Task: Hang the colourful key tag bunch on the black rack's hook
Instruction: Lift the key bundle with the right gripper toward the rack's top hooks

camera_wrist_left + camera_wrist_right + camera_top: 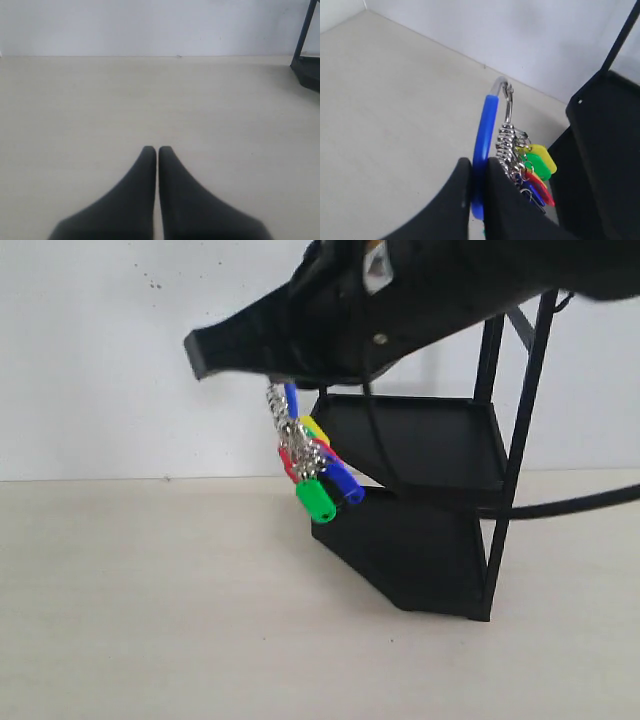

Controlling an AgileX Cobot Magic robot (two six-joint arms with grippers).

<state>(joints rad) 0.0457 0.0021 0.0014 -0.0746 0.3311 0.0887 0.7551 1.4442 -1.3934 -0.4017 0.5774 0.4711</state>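
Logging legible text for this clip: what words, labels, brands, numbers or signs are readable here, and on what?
None can be read in any view.
The colourful key tag bunch shows only coloured tag edges; any labels are too small or turned away.
The black rack and the right gripper holding the bunch bear no visible marking.

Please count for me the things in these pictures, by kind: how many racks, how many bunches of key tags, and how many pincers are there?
rack: 1
tag bunch: 1
pincers: 2 (left pincer, right pincer)
Total: 4
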